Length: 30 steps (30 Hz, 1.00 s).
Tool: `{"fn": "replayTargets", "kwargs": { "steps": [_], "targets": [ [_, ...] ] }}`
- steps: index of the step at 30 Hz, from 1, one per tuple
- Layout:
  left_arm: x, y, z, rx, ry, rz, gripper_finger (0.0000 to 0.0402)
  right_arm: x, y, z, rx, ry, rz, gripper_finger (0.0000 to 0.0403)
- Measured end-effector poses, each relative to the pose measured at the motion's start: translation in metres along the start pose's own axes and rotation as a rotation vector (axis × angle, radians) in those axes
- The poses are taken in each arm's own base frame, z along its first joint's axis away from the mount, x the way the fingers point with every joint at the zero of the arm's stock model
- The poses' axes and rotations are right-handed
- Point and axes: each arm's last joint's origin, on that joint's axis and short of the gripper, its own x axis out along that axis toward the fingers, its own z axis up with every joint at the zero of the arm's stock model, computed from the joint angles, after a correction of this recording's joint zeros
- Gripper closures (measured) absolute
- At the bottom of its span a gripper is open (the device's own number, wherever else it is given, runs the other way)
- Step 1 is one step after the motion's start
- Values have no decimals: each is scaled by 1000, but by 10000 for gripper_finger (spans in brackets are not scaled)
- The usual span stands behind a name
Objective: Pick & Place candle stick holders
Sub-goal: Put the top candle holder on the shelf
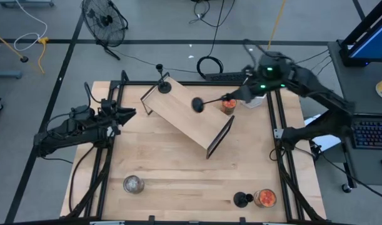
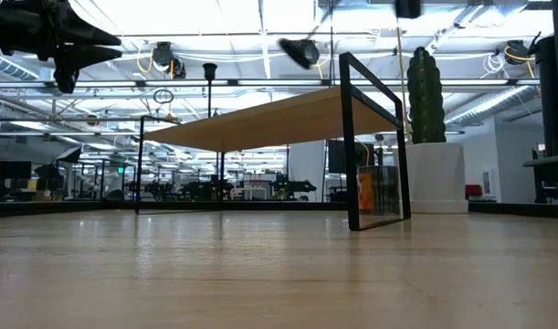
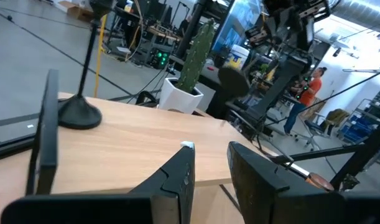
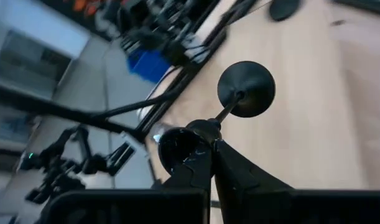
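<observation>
At the near edge of the wooden table (image 1: pixel 178 169) one candle stick holder (image 1: pixel 242 199) stands untouched just beside an orange-filled glass jar (image 1: pixel 265 198); a second, clear jar (image 1: pixel 133 184) stands well apart from it along the same edge.

At mid-table is a low wooden shelf (image 1: pixel 184 115) on a black wire frame. Above its right end, the right gripper (image 1: pixel 229 97) is clamped on the cup end of a second holder (image 1: pixel 203 103), carried horizontally in the air with its round base (image 4: pixel 246 89) pointing away from the fingers.

At the table's left edge the left gripper (image 1: pixel 129 113) waits, its fingers (image 3: pixel 177 180) narrowly parted and holding nothing.

On the shelf's far end a third holder (image 1: pixel 163 84) stands upright.

Judged progress: one holder apparently placed, one in transit, one still to be picked up. A cactus (image 2: pixel 426 94) in a white pot stands at the back of the table.
</observation>
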Motion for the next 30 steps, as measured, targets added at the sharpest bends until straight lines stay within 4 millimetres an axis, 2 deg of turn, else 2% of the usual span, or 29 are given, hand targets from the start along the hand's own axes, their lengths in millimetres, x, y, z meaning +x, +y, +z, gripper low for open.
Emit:
{"fn": "replayTargets", "kwargs": {
  "steps": [4, 9, 21, 26, 30],
  "targets": [
    [11, -2, 2, 5, 10, -18, 300, 29, -1, 14, -42, 32, 107, 402],
    [28, -4, 3, 32, 24, -18, 300, 52, -3, 25, -63, 55, 198, 402],
    [72, -19, 22, 116, -192, -178, 300, 90, -18, 29, -62, 108, 171, 402],
    [94, -27, 33, 116, -149, -205, 300, 104, -22, 28, -67, 139, 165, 402],
    [117, -39, 44, 168, -43, -218, 300, 111, -24, 27, -74, 156, 168, 402]
  ]
}}
